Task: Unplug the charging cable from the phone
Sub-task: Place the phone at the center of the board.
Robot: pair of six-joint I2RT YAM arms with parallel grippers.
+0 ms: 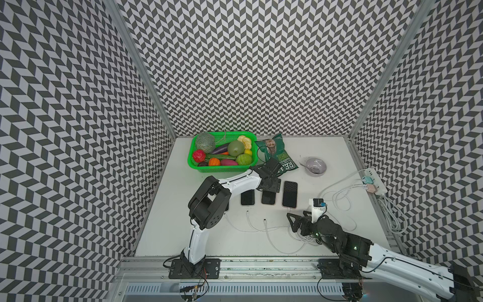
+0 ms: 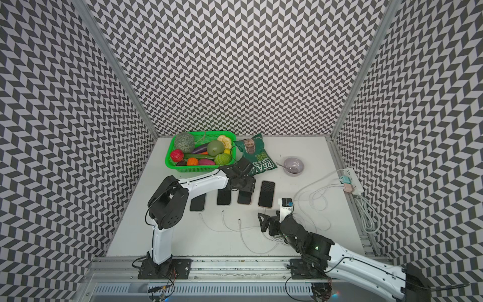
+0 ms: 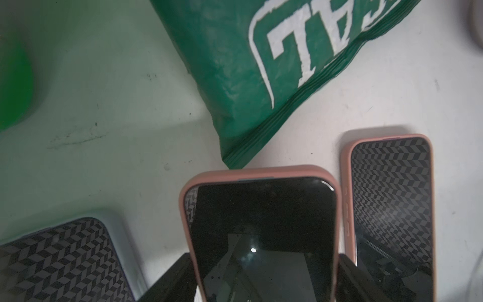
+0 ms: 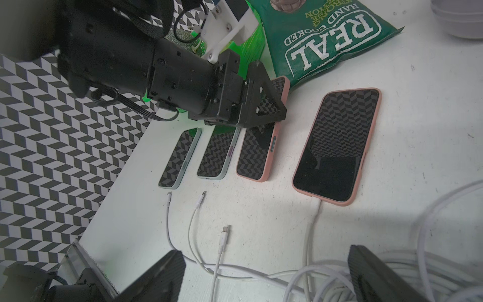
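Wrist views show left jaws clamping unplugged pink phone [image 3: 261, 235], partly hidden in top views; right jaws spread above cables [image 4: 309, 248].

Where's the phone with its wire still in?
In a top view, the big pink-cased phone lies at the right end of the row of four, beside the smaller pink-cased phone.

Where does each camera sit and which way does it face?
Top views: high over the front, looking down on the table; left gripper and right gripper show in both top views.
Left wrist: low on the left gripper, facing the chip bag; its fingers clamp the held phone.
Right wrist: behind the open right gripper, facing the phone row, the plugged-in phone and charging cable; left gripper shows.
Shared: both wrist views show the held phone, chip bag, plugged-in phone.
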